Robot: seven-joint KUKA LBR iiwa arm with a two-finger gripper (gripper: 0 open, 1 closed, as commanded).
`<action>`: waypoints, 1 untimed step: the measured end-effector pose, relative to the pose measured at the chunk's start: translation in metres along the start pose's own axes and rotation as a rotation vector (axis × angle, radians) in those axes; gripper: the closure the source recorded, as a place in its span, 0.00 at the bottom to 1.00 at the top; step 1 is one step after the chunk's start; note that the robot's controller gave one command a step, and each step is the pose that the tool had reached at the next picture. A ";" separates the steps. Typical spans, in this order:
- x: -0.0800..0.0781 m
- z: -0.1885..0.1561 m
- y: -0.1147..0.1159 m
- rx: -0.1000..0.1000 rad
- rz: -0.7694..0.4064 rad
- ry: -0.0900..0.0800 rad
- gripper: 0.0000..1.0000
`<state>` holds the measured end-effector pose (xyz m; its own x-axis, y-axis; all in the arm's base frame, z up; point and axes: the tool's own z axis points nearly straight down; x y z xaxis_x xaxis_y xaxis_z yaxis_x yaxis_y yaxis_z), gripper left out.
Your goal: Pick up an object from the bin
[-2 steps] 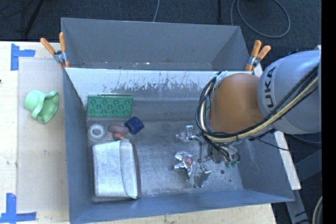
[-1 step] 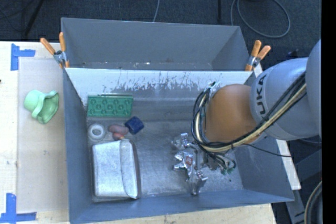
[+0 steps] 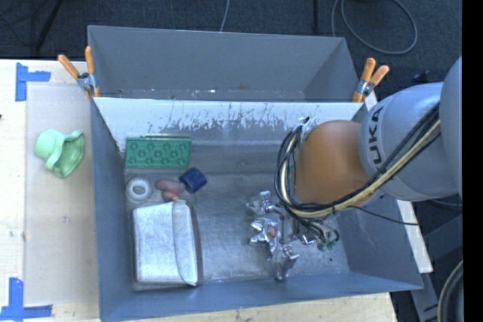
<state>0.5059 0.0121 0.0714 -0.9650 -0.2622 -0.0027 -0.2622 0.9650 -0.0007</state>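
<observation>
My gripper (image 3: 270,231) is low over the bin floor, right of the middle, and looks like a shiny metal cluster under the orange wrist cover. No loose thing shows directly beneath it or in it. The nearest things lie to its left. A silvery white flat pouch (image 3: 164,243) rests in the front left corner. A small dark blue block (image 3: 193,179) sits beside a pink lump (image 3: 170,188).
A green studded plate (image 3: 157,153) lies flat at the back left, with a small white tape roll (image 3: 139,189) just in front of it. The arm and its cables cover the right part of the bin. Bare floor lies between the pouch and the gripper.
</observation>
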 end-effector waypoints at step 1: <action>-0.002 -0.003 0.000 0.000 -0.001 -0.003 1.00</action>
<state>0.5079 0.0128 0.0742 -0.9647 -0.2631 -0.0060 -0.2631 0.9648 -0.0007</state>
